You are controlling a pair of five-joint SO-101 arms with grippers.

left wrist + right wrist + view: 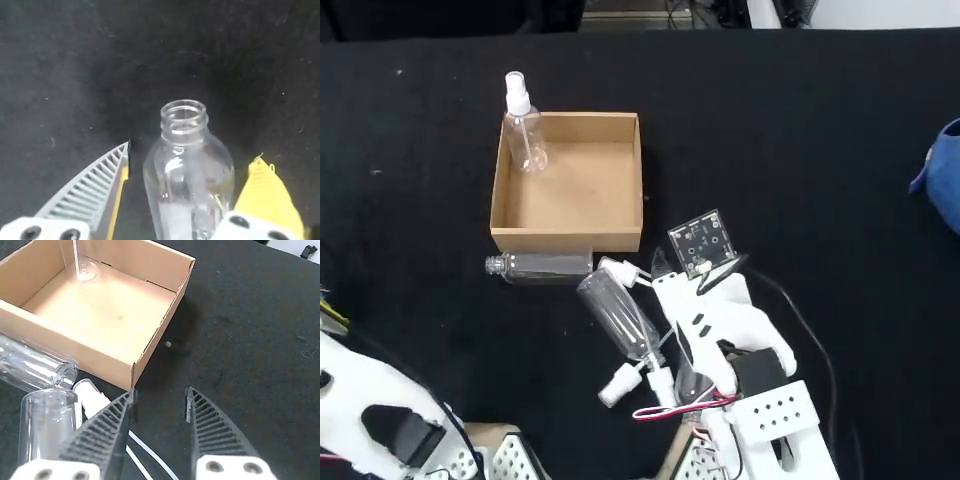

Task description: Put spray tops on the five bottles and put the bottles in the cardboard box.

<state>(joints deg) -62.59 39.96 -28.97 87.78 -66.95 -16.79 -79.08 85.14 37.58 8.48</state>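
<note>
The jaws of the right gripper (pixel 160 391) stand apart with only black cloth and thin white dip tubes between them. Its fingers (pixel 100 435) are dark grey wedges, ribbed on their inner faces. The left gripper (pixel 191 152) has an open-necked bottle (pixel 187 170) in its span. The bottle is clear plastic, threaded at the mouth and round-shouldered, with its neck pointing away from the wrist. Whether it is clamped cannot be told.

Just ahead of the right jaws is a corner of the cardboard box (pixel 155 335), plain brown with a smooth bare floor and raw cut edges. Beside those jaws, toward the box's near wall, lies a white spray top (pixel 92 397), its thin white dip tube running under one finger. Next to it is the flat round base of a lying bottle (pixel 47 425), also clear. An uncapped bottle (pixel 30 370) lies close along the box's near wall.

The high view adds a capped bottle (pixel 525 135) standing upright in the box corner farthest from the right jaws, its white sprayer rising above the rim. It also shows the uncapped bottle's threaded neck pointing away from those jaws, and a blue object (pixel 945 185) well apart at the table's edge.

The table (pixel 800 150) is covered in matt black cloth flecked with lint. Beyond its far edge are cables and a pale floor.
</note>
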